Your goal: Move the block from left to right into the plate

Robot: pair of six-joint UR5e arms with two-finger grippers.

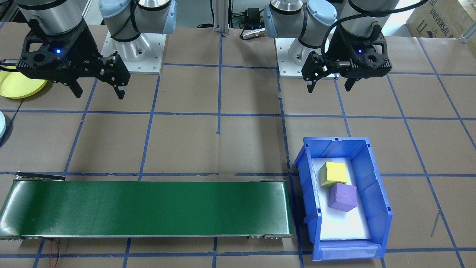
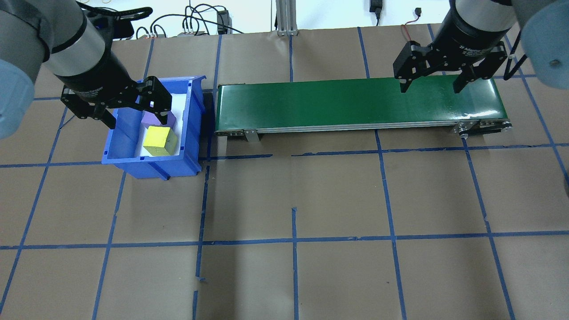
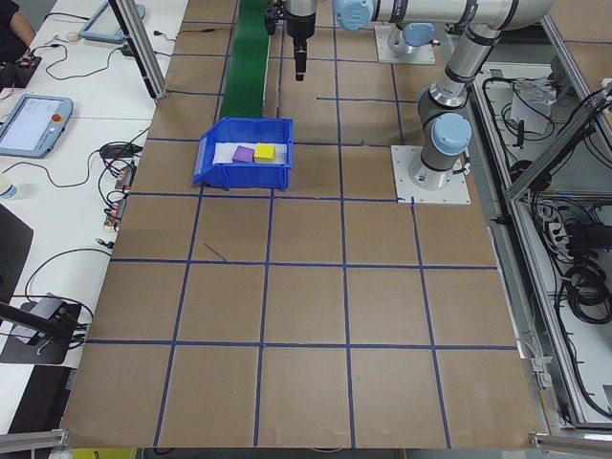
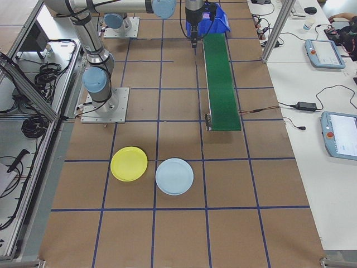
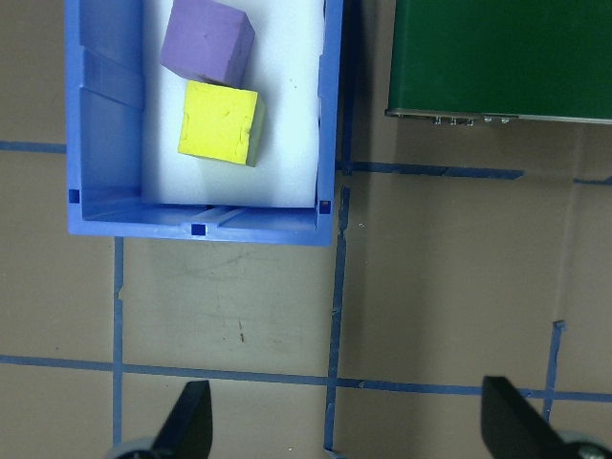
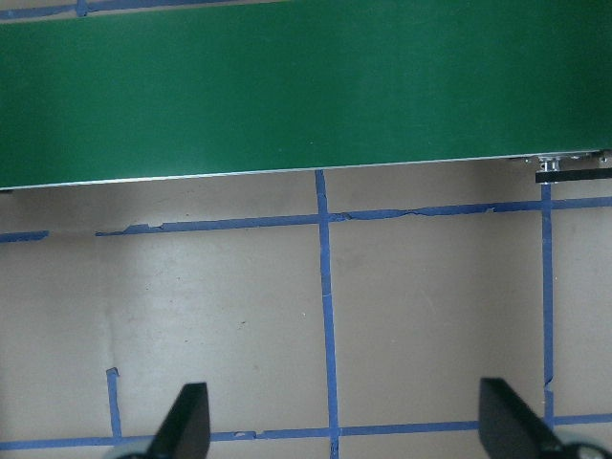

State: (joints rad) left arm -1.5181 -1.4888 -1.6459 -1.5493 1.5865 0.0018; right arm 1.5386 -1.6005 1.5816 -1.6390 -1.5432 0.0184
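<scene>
A yellow block (image 1: 334, 173) and a purple block (image 1: 343, 196) lie side by side in a blue bin (image 1: 379, 193), also visible in the left wrist view as the yellow block (image 5: 220, 121) and the purple block (image 5: 206, 41). My left gripper (image 1: 330, 86) hangs open and empty, high above the table on the robot's side of the bin. Its fingertips (image 5: 196, 416) show wide apart in the left wrist view. My right gripper (image 1: 99, 93) is open and empty, raised near the far end of the green conveyor (image 1: 148, 208). The pale yellow plate (image 4: 129, 163) lies beyond that end.
A light blue plate (image 4: 174, 176) lies beside the yellow one. The conveyor (image 2: 355, 102) runs from next to the bin (image 2: 151, 166) toward the right arm. The table is brown paper with a blue tape grid. Side tables with tablets and cables stand beyond the table's edge.
</scene>
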